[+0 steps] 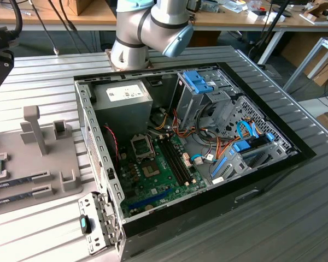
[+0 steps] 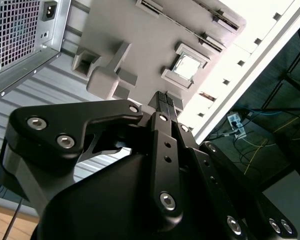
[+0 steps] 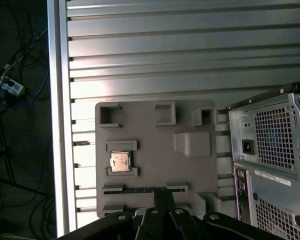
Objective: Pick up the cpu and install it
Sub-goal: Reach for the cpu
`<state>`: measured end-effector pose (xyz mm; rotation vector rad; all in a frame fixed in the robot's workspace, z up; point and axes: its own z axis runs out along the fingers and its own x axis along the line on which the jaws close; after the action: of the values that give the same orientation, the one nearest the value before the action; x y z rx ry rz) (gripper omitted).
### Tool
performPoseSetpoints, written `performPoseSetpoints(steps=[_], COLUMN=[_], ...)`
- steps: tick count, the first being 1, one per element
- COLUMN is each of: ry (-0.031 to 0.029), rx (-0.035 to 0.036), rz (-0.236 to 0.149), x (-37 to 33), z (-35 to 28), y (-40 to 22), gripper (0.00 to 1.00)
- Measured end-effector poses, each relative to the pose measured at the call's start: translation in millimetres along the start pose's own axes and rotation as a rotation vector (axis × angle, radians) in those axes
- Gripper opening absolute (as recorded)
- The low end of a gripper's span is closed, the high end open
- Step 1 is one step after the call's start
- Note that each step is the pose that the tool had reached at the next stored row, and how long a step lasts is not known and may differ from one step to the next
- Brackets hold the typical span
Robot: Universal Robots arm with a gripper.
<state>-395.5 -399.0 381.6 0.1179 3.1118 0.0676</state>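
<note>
Hovering above the parts tray with the claw closed

The black two-fingered claw (image 3: 160, 191) is held over the slotted edge of a flat grey plastic tray (image 3: 150, 127). In both wrist views its fingers are seen pressed together, with nothing gripped between them. The small square cpu with a silvery metal top (image 3: 120, 161) is seated flat in a raised grey pocket on that tray, near the claw but not touched by it. The tray is laid on a ribbed silver metal worktop (image 3: 165, 50), to the exterior view's left of an open black desktop computer case (image 1: 218, 210). Inside the case, a square metal-framed socket (image 1: 140, 146) is mounted on the green motherboard (image 1: 164, 185).
</note>
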Motion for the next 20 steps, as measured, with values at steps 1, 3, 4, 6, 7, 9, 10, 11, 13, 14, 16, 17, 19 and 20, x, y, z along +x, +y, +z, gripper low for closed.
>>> performPoseSetpoints(steps=[1,3,4,6,7,9,10,11,13,14,16,17,19,20], ry=[0.0000,-0.0001,-0.0001,-0.0001,-0.0001,0.0000,-0.0001,-0.0001,-0.0001,-0.0001,0.0000,0.0000,-0.0001,-0.0001], rx=[0.0000,0.0000,-0.0001,0.0000,0.0000,0.0000,0.0000,0.0000,0.0000,0.0000,0.0000,0.0000,0.0000,0.0000], rz=[0.000,0.000,0.000,0.000,0.000,0.000,0.000,0.000,0.000,0.000,0.000,0.000,0.000,0.000], x=[0.0,0.1,0.2,0.3,0.3,0.4,0.4,0.5,0.5,0.6,0.7,0.7,0.9,0.9], z=[0.2,0.9,1.2,2.0,2.3,2.8,3.1,3.5,3.9,4.3,4.8,5.0,5.9,6.1], y=[0.0,0.0,-0.1,-0.1,-0.1,-0.1,-0.1,-0.2,-0.2,-0.2,-0.3,-0.3,-0.3,-0.3], gripper=[0.11,0.11,0.11,0.11,0.11,0.11,0.11,0.11,0.11,0.11,0.11,0.11,0.11,0.11])
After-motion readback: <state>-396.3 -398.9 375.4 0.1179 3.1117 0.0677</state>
